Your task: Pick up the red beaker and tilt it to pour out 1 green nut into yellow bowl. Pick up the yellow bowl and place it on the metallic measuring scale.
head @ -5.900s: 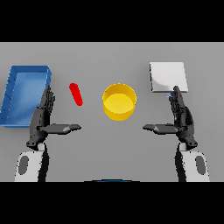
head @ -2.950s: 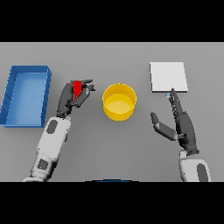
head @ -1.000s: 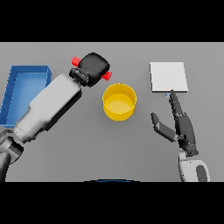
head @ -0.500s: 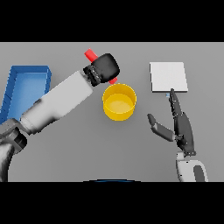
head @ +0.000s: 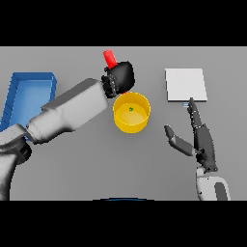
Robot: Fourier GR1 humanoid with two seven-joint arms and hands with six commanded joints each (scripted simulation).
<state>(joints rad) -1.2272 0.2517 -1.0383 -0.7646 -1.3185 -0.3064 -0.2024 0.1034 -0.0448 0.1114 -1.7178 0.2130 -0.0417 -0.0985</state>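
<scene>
The left arm (head: 72, 113) is showing a bulky grey casing, darkening near the elbow. Both hands, left (head: 120, 77) and right (head: 200, 140), are showing dark; a white cuff is sitting below the right.

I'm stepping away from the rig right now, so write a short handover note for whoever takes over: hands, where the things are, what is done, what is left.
Left hand: shut on the red beaker, held tilted over the far rim of the yellow bowl.
Right hand: open, idle on the table near the metallic scale, holding nothing.
Bowl stands mid-table, between the blue tray and the scale.
Done: beaker picked up and tilted; one green nut lies in the bowl.
Left: put the beaker away from the bowl, then lift the bowl and set it on the scale.
</scene>
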